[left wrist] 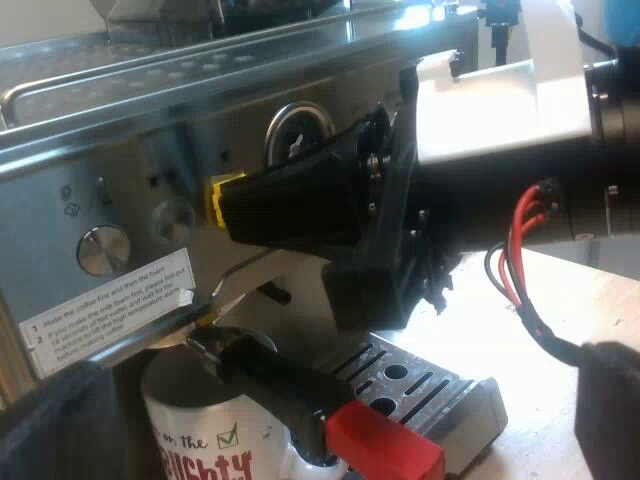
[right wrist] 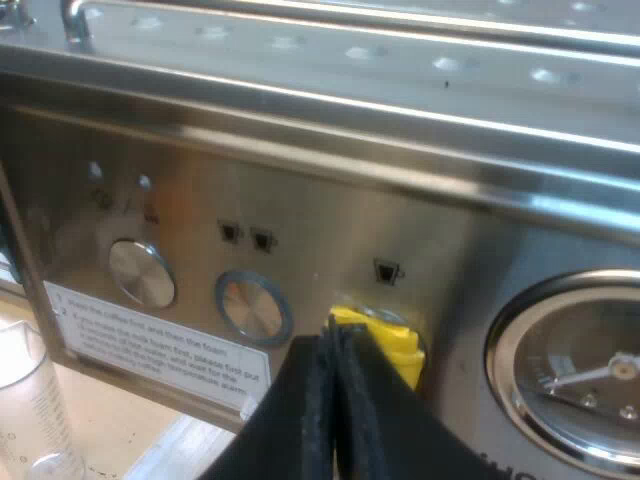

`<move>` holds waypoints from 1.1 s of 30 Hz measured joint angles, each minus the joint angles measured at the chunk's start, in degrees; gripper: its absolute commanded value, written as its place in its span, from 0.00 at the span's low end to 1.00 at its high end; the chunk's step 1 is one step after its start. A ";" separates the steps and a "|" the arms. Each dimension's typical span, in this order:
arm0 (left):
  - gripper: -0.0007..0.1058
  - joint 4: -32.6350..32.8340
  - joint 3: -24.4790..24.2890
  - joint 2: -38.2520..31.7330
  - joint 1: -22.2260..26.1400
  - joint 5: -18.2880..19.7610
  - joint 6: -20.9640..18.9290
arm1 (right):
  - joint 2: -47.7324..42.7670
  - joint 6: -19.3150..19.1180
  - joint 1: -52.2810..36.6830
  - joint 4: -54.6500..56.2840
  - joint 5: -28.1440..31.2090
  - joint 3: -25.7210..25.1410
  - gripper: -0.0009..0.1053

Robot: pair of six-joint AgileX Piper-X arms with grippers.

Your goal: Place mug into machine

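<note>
Near machine (left wrist: 120, 130) front, left gripper (left wrist: 330, 425): released; fingers (left wrist: 55, 425) spread wide apart; grasping nothing that I can see.
Mug (left wrist: 200, 435): white with red lettering; upright under the holder (left wrist: 280, 375), at the machine's front, just beside the tray (left wrist: 445, 395) grille; its base is hidden from me.
Holder: set in the machine's front above the mug; dark handle juts out over the rim; red end (left wrist: 385, 442) points toward my left camera.
Right gripper (right wrist: 335, 345): clenched, fingers pressed together, grasping nothing; tips at the yellow button (right wrist: 390, 338) on the panel, near the gauge (right wrist: 585, 370).
Glass (right wrist: 25, 400): clear, with marks; stands near the panel's label; well apart from the button.
</note>
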 measured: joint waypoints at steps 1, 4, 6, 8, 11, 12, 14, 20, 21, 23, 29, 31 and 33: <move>0.88 0.00 0.00 0.00 0.00 0.00 0.00 | 0.00 -0.10 -0.12 0.00 -0.14 0.00 0.01; 0.88 0.00 0.00 0.00 0.00 0.00 0.00 | -0.19 -0.33 -0.19 0.00 -1.27 0.00 0.01; 0.88 0.00 0.00 0.00 0.00 0.00 0.00 | -0.53 -0.31 -0.19 0.62 -2.30 0.00 0.01; 0.88 0.00 0.00 0.00 0.00 0.00 0.00 | -0.87 -0.31 0.12 1.42 -2.72 0.00 0.06; 0.88 0.00 0.00 0.00 0.00 0.00 0.00 | -1.70 -0.31 1.09 3.78 -3.19 0.00 0.32; 0.88 0.00 0.00 0.00 0.00 0.00 0.00 | -2.21 -0.31 1.43 5.50 -4.06 0.00 0.44; 0.88 0.00 0.00 0.00 0.00 0.00 0.00 | -3.23 0.66 2.18 7.77 -4.21 0.00 0.57; 0.88 0.16 -2.68 -0.06 0.00 0.00 -3.11 | -7.57 2.62 4.41 17.55 -4.49 0.00 0.77; 0.88 0.16 -3.26 -0.06 0.00 0.00 -3.25 | -8.19 2.62 4.47 18.36 -4.61 0.00 0.77; 0.88 1.10 -4.58 -0.14 0.00 -0.22 -3.76 | -11.51 2.62 4.88 23.86 -4.57 0.00 0.77; 0.88 6.22 -12.48 4.80 0.00 -7.34 -7.29 | -21.18 2.62 4.14 34.63 -5.93 0.00 0.77; 0.88 6.47 -14.79 7.17 0.00 -9.34 -7.29 | -23.87 2.62 2.49 37.02 -6.06 0.00 0.77; 0.88 6.47 -17.01 10.02 0.00 -11.16 -7.41 | -26.17 2.79 -0.25 39.57 -6.67 0.00 0.77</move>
